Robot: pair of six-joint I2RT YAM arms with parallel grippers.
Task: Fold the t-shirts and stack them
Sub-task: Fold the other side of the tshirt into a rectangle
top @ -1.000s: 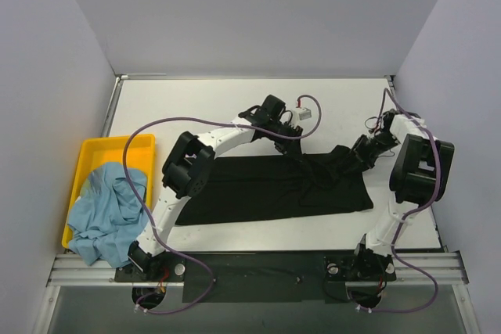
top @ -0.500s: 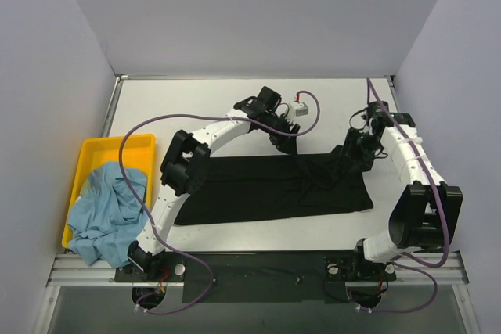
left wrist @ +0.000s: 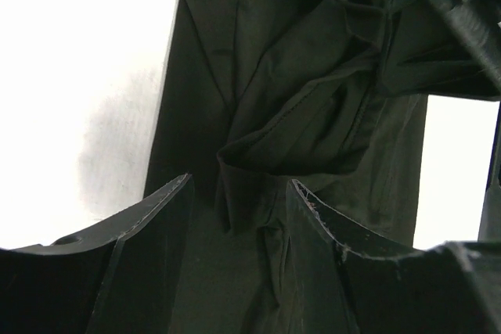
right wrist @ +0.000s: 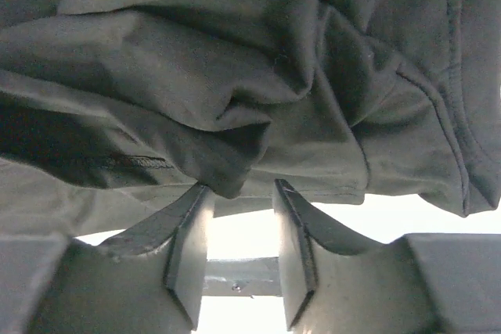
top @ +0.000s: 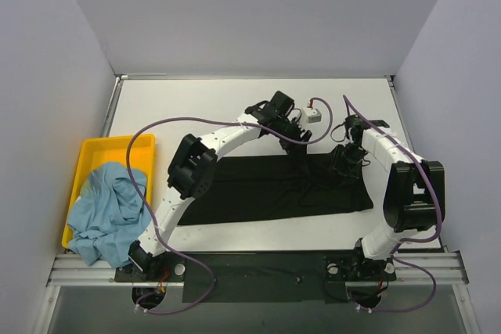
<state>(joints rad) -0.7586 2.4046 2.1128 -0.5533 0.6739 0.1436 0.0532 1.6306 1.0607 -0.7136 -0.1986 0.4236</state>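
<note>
- Though both arms crowd over its right half, the flat white tabletop (top: 196, 107) is the biggest thing here, with bare surface all round the cloth.
- The solid black cloth t-shirt (top: 250, 189) lies across the table centre. Its left part is flat. The far right part is bunched into ridges where the two arms meet. Judged: fold under way, not finished.
- The shallow yellow plastic tray (top: 117, 142) sits at the left edge, well apart from the black shirt.
- The crumpled light blue t-shirt (top: 106, 209) is heaped in the tray and spills over its near end. It is unfolded, with no gripper near it.
- The left gripper (left wrist: 239, 193) has its fingers spread, straddling a raised crease of the black cloth. The pads are not pressed onto it.
- The right gripper (right wrist: 236, 193) has its fingers parted, with bright table showing through the gap. The drooping tip of a fold hangs just between the tips and looks unclamped.
- Risk: closing on these ridges could catch several layers at once, so lifting would drag the whole bunch rather than one edge.
- Risk: the right-hand bite is shallow, only a fold's tip, so slippery cloth may pull free mid-move.
- Risk: the grippers work close together, so one tugging may strip cloth from the other or skew the flat left half.
</note>
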